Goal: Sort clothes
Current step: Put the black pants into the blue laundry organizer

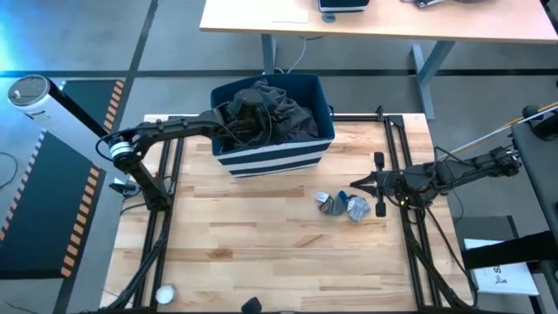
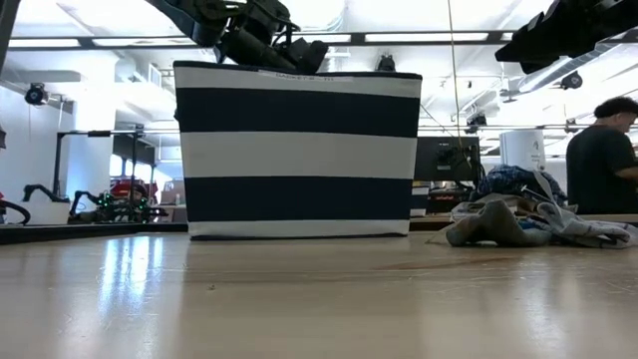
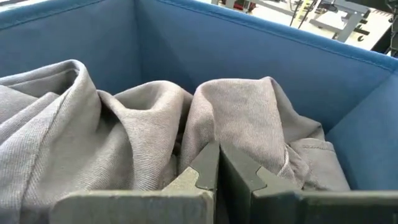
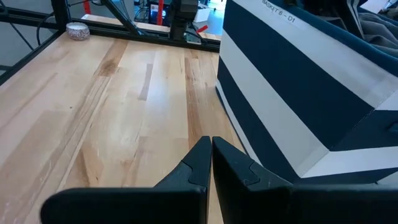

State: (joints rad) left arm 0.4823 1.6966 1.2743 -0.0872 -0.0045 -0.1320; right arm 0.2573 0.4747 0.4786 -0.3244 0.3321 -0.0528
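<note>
The wooden table (image 1: pixel 261 235) stood on a grey floor, a desk (image 1: pixel 375 22) beyond it at 12 o'clock; in the low view a person (image 2: pixel 603 160) stood in the room behind. The striped bin (image 1: pixel 275 157) held light grey clothes (image 1: pixel 279 113). The left gripper (image 1: pixel 240 118) hung over them, fingers together on nothing. The right gripper (image 1: pixel 356 186), also closed and empty, sat just at 3 o'clock of a small grey-blue pile (image 1: pixel 342 206).
</note>
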